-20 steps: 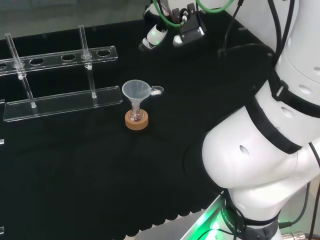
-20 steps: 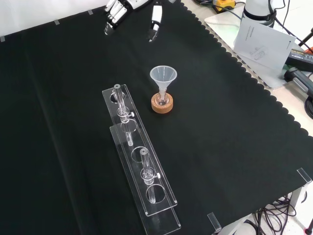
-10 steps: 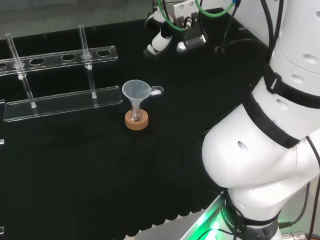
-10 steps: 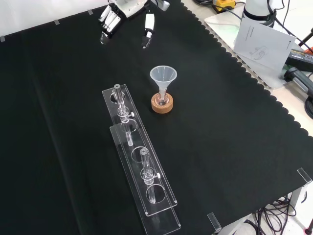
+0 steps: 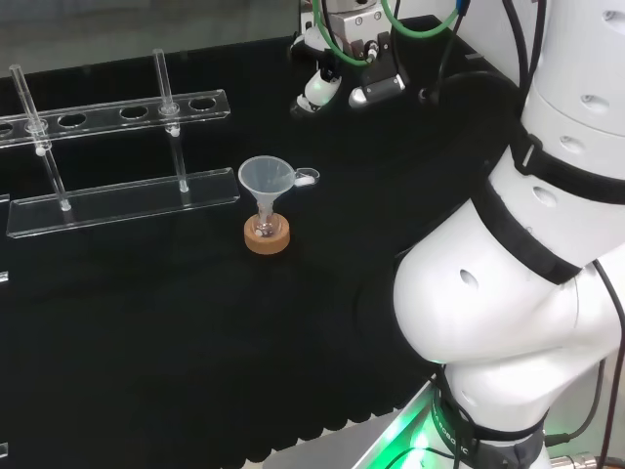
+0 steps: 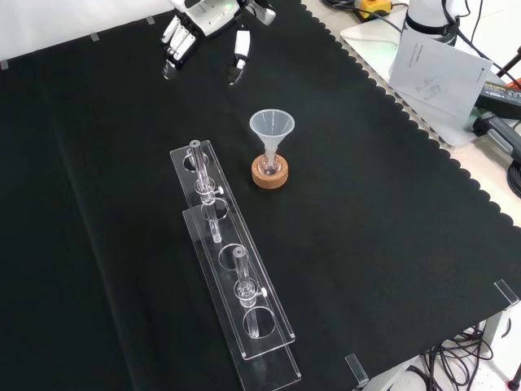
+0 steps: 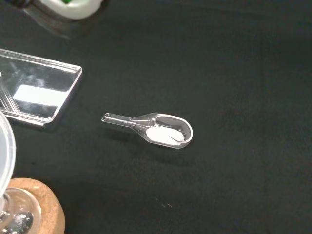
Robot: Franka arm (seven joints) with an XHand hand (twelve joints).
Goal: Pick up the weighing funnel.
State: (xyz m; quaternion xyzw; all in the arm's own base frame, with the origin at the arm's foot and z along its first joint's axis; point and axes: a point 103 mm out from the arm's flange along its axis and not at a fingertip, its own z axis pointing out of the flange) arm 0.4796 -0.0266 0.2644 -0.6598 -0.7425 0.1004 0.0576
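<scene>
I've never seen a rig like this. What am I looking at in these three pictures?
A white robot arm ends in a black and white hand with fingers and a thumb. One camera looks over the arm from behind, one looks down from the front, one sits at the wrist. On the black cloth stand a clear rack with tubes and a funnel in a small flask on a cork ring. The small scoop lying nearby is the weighing funnel, with white powder in it. The hand hovers open, holding nothing.

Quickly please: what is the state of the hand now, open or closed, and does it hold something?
Hand: open, fingers relaxed, holding nothing; the weighing funnel lies on the cloth.
</scene>
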